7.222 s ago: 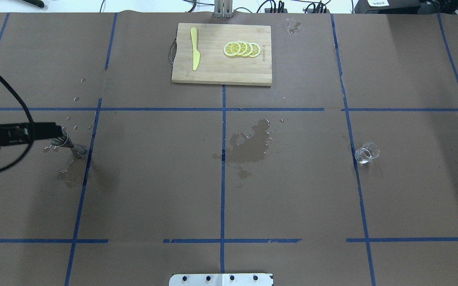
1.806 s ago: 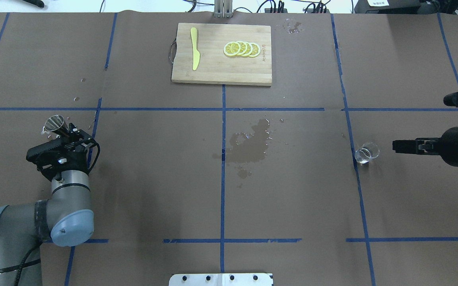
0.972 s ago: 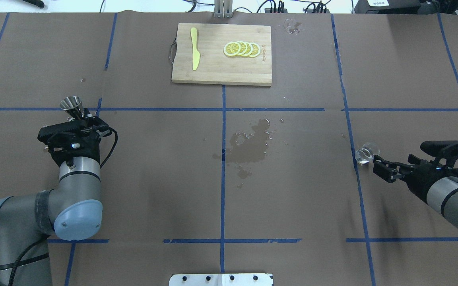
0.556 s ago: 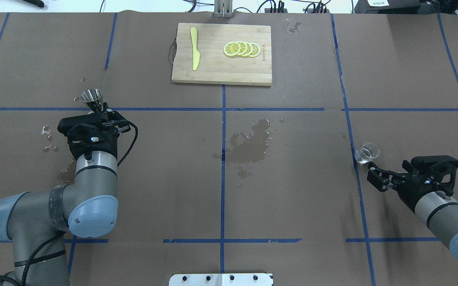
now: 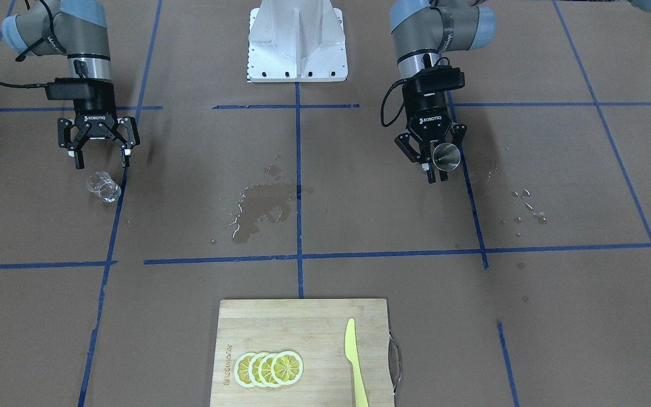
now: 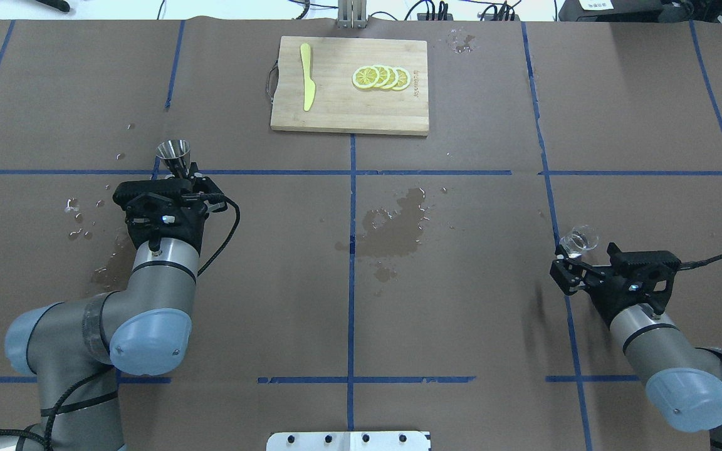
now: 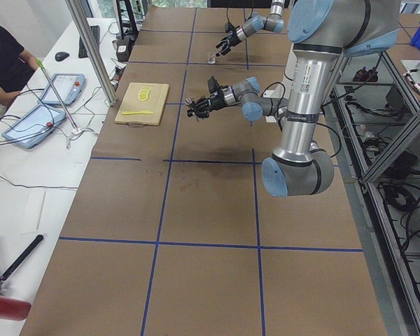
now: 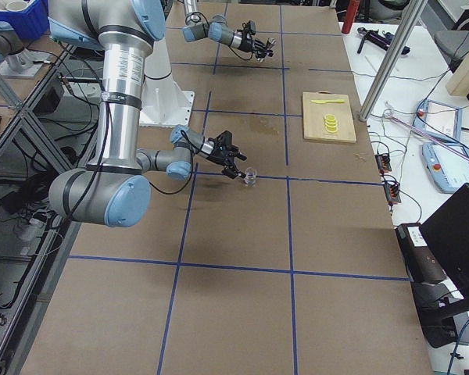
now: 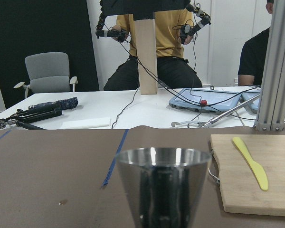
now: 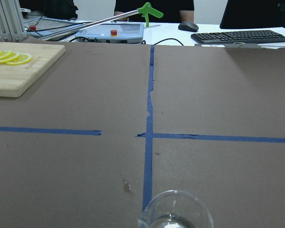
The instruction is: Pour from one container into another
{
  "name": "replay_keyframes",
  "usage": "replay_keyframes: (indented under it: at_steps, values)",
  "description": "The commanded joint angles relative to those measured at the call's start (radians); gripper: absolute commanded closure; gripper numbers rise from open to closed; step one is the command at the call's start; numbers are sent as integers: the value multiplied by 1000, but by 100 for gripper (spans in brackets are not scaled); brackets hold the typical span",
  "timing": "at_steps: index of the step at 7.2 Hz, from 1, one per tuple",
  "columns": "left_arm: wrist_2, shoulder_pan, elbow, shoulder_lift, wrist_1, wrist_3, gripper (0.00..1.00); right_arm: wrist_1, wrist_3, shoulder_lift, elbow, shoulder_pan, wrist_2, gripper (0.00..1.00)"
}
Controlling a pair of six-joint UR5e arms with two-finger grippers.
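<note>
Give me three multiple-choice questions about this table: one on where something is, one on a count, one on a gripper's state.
1. Where does the yellow knife lie?
A) on the cutting board
B) on the brown paper
C) in a gripper
2. How many lemon slices are there?
A) two
B) four
C) six
3. What state is the right gripper in?
A) open, near the glass
B) shut on the glass
C) shut on the metal cup

1 A: the knife rests on the board's wood.
2 B: four overlapping slices show.
3 A: its fingers are spread and the glass stands free; the left gripper holds the metal cup.
</note>
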Motion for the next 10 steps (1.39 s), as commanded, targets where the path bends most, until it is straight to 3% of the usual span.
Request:
replay_keyframes:
  at_steps: [1, 3, 6, 10]
  values:
    - [0, 2, 19, -1, -17, 12, 100, 28, 12, 75, -117, 1, -44, 1]
    - [0, 0, 29, 0, -17, 12, 100, 148, -1, 75, -200, 2, -51, 1]
    - [0, 2, 39, -1, -17, 12, 100, 148, -6, 72, -200, 5, -61, 4]
    - [2, 2, 43, 2, -17, 12, 100, 148, -6, 75, -199, 5, -59, 26]
